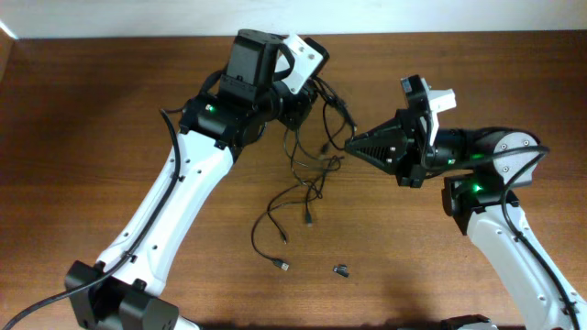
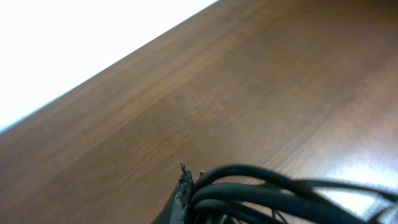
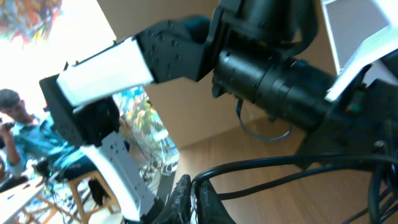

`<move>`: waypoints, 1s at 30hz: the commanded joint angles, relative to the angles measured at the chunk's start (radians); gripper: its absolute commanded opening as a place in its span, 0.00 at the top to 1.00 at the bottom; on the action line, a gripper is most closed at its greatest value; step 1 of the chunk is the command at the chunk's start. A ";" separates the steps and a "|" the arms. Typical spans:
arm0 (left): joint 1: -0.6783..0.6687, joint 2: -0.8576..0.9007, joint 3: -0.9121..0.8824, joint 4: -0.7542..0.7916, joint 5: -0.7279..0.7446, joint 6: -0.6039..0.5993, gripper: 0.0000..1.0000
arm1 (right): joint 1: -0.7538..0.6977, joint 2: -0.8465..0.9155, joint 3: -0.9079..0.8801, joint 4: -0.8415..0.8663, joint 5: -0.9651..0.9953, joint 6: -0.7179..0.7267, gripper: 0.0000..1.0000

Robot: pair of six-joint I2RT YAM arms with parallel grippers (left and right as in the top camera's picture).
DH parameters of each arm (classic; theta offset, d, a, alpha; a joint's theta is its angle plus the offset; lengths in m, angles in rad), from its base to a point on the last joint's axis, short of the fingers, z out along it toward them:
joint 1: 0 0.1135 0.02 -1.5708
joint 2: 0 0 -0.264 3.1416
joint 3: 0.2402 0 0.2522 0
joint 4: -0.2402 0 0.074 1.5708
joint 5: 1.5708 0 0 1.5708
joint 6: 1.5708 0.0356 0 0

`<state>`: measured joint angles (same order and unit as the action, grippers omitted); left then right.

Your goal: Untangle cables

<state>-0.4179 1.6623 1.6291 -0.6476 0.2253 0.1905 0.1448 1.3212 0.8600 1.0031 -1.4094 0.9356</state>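
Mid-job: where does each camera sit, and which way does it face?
Overhead: above the brown wooden table, looking straight down; left arm and right arm show.
Left wrist: on the left end effector, tilted across bare wood; its fingertip shows, holding thin black cables.
Right wrist: on the right end effector, facing the left arm; its fingers show.
Shared: cables, in all three.

Brown wood-grain table (image 1: 110,110) with glossy glare, bright white strip (image 1: 110,16) beyond.

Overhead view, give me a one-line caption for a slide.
Left arm and right arm hold tangled black cables between them over a wooden table, loose ends trailing.
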 commanded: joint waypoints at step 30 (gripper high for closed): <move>0.012 -0.008 0.011 -0.109 0.360 0.439 1.00 | 0.006 -0.006 0.011 -0.671 0.636 0.102 0.41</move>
<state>-0.4053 1.6623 1.6287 -0.7525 0.5087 0.5835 0.1459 1.3212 0.8677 0.3286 -0.7986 1.0286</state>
